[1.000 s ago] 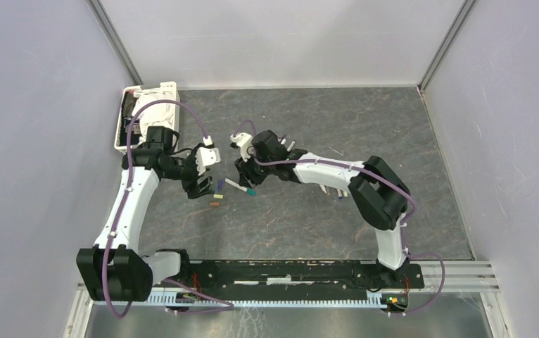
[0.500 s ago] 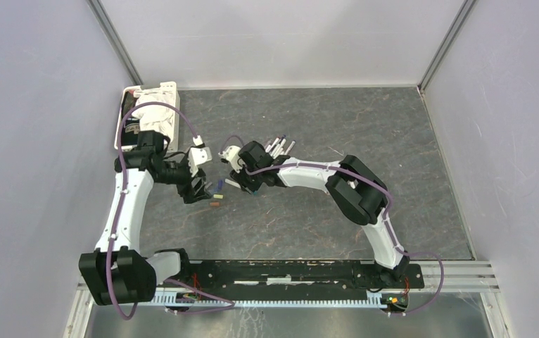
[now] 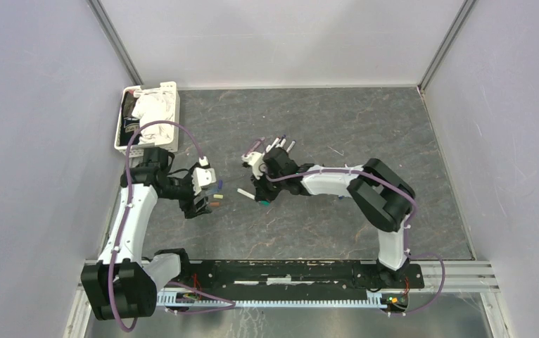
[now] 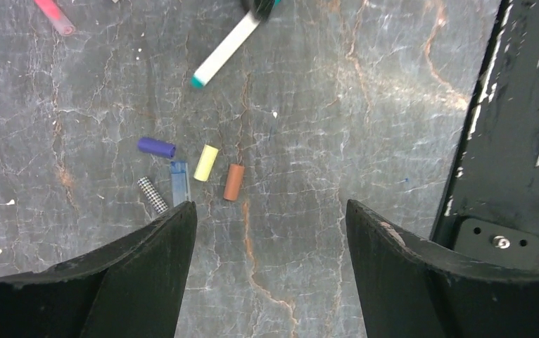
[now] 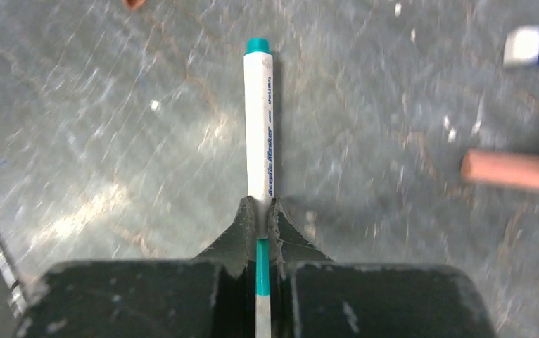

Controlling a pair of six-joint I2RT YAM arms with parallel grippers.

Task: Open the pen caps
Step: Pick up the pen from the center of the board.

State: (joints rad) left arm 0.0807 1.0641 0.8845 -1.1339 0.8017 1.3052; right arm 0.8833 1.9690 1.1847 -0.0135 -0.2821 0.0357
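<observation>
My right gripper (image 5: 261, 215) is pinched tight on a white pen (image 5: 258, 141) with teal ends, near the middle of the top view, and the pen sticks out to the left. My left gripper (image 4: 270, 208) is spread wide with nothing in it. It hangs over five loose pen caps (image 4: 206, 163), purple, black-and-white checked, blue, yellow and brown, lying close together on the gray table (image 4: 323, 105), left of the middle in the top view.

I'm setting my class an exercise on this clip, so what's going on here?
The right gripper is shut on a white pen, pinching it where the barrel meets a teal end. The left gripper is open and empty, above a cluster of loose caps, purple, black-and-white checked, blue, yellow and brown, that lie on the grey table.
</observation>
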